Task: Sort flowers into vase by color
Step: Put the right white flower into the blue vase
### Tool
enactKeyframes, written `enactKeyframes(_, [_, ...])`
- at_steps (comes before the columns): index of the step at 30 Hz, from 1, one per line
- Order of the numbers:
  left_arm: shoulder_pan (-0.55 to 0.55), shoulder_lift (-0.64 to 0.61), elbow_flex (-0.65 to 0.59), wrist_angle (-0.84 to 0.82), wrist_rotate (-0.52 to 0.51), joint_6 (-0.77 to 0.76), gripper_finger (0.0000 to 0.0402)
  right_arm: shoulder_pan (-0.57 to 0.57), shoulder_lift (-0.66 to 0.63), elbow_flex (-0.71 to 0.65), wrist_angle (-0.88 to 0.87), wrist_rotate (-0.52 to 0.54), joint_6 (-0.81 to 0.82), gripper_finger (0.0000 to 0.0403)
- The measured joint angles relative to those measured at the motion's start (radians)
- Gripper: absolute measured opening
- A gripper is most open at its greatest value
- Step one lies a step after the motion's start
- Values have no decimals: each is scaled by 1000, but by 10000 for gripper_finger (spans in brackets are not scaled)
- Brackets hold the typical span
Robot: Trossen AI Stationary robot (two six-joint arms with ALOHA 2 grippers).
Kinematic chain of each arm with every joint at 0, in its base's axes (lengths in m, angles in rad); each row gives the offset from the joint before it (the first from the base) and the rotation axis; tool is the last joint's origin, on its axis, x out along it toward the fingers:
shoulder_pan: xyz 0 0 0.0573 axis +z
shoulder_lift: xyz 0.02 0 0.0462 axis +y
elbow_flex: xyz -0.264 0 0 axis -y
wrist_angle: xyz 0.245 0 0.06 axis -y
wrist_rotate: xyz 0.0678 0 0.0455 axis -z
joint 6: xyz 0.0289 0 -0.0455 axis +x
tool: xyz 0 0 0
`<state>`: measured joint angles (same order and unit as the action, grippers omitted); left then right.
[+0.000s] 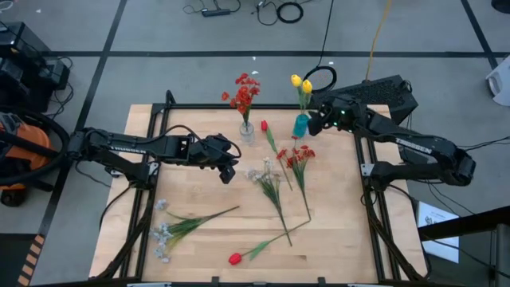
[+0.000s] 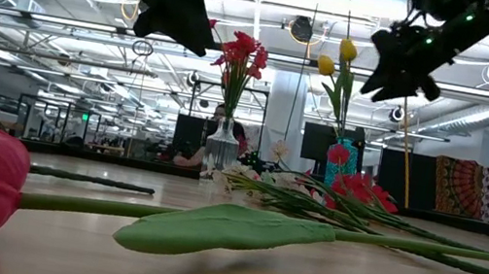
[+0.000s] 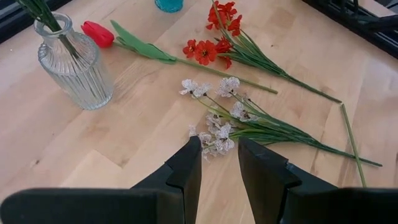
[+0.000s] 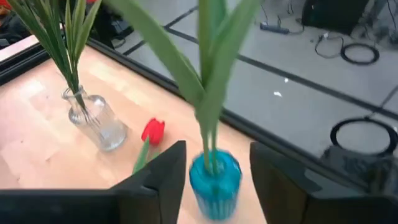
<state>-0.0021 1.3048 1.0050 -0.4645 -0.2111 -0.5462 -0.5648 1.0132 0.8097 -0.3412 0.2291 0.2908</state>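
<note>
Sorting is part done. The clear vase at about 12 o'clock on the bench holds red flowers; the blue vase at 1 o'clock holds yellow tulips.

The left gripper hangs left of centre, jaws apart and empty, with the white spray directly ahead of it on the wood. Judged the step in hand: lining up on that spray. The next move calls for a descent onto the thin stem, which lies close against neighbouring stems.

The right gripper stands at the blue vase, jaws apart well above its neck, gripping nothing.

Loose on the bench: a red tulip beside the clear vase, a red cluster at 2 o'clock, a second white spray at 8 o'clock, another red tulip at 6 o'clock near the front edge.

Room is open at 9 o'clock; the centre is crowded with crossed stems.
</note>
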Motion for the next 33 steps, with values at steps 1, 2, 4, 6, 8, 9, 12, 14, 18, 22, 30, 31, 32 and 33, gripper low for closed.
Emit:
enactKeyframes(1, [0, 0, 0, 0, 0, -8, 112, 0, -23, 0, -33, 0, 19, 176])
enactKeyframes(2, [0, 0, 0, -1, 0, -21, 112, 0, -46, 0, -67, 0, 38, 179])
enactKeyframes(4, [0, 0, 0, -1, 0, -56, 112, 0, -93, 0, -123, 0, 77, 182])
enactKeyframes(6, [0, 0, 0, -1, -1, -104, 112, 0, -135, 0, -173, 0, 114, 182])
enactKeyframes(8, [0, 0, 0, -1, -1, -157, 112, 0, -171, 0, -209, 0, 139, 179])
enactKeyframes(9, [0, 0, 0, -1, -1, -187, 112, 0, -188, 0, -222, 0, 146, 177])
enactKeyframes(12, [0, 0, 0, 0, -2, -263, 112, 0, -225, 0, -248, 0, 150, 172])
enactKeyframes(14, [-3, 0, 0, 6, -4, -294, 112, 0, -239, 0, -256, 0, 143, 171])
enactKeyframes(18, [-23, 0, 0, 14, -52, -361, 112, 0, -247, 0, -286, 0, 143, 171])
enactKeyframes(22, [-54, 0, 0, 13, -116, -430, 112, 0, -237, 0, -328, -49, 151, 171])
enactKeyframes(30, [-104, 0, 0, 8, -164, -458, 112, 33, -199, 0, -385, -230, 238, 171])
enactKeyframes(31, [-109, 0, 0, 6, -162, -435, 112, 49, -194, 0, -383, -232, 248, 171])
enactKeyframes(32, [-114, 0, 0, 5, -155, -406, 112, 68, -192, 0, -381, -231, 254, 171])
enactKeyframes(33, [-117, 0, 0, 4, -145, -378, 112, 88, -189, 0, -379, -231, 257, 169])
